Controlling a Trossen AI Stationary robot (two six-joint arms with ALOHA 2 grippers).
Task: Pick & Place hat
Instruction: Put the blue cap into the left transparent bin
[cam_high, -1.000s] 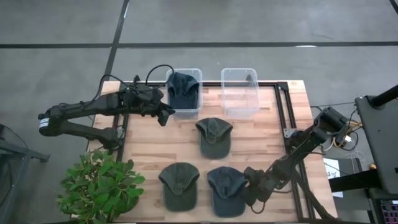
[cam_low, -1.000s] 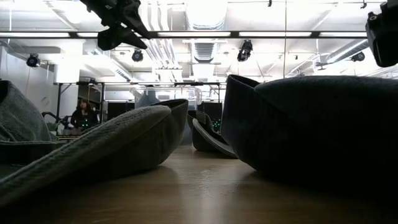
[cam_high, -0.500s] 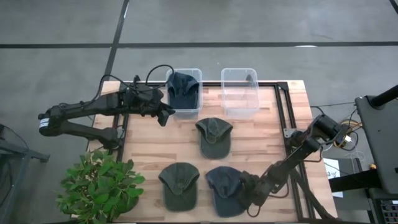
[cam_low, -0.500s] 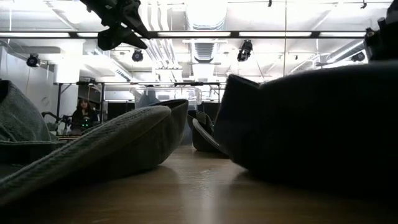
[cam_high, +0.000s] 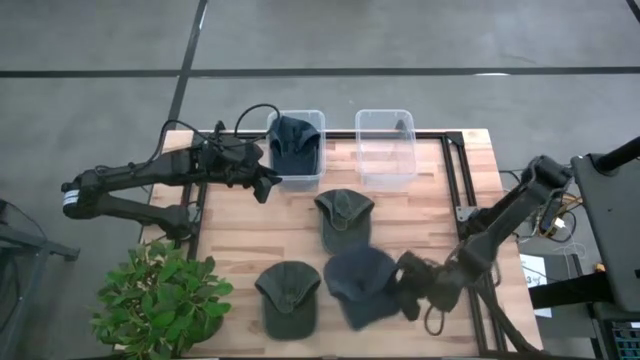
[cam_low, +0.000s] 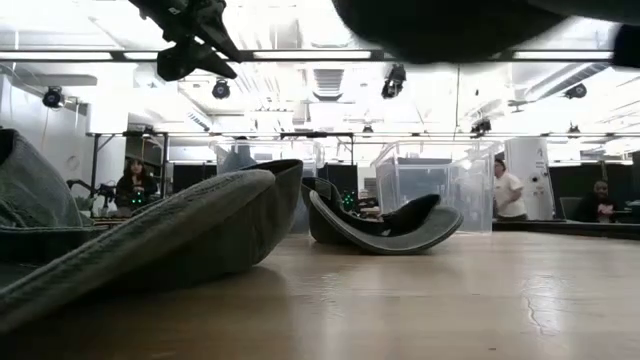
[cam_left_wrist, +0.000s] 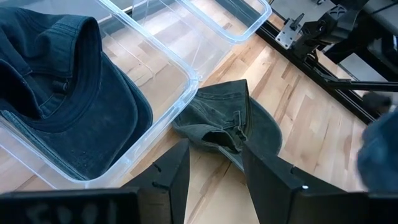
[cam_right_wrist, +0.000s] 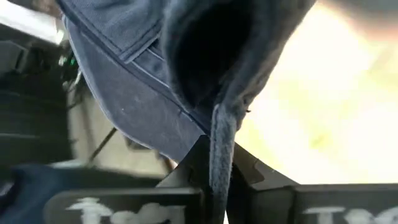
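Observation:
A blue hat hangs above the table's near right part, and my right gripper is shut on it. In the low view only its underside shows, at the top of the picture. One green hat lies mid-table, another at the near left. A dark blue hat lies in the left clear bin. My left gripper hovers open beside that bin, with nothing between its fingers. My right gripper pinches the blue hat's edge between its two fingers, on the hat's right side. The fingers come from the table's right, slanting down. The hat is lifted clear of the table and spreads out from the fingers toward the table's left.
A second clear bin stands at the far edge, right of the first. A black metal frame runs along the table's right side. A potted plant stands off the near left corner. People show in the room behind the table.
My right gripper has shut on the blue hat's right edge and risen. The hat, which lay on the table a second ago, is now lifted clear and shifted a little toward the far edge.

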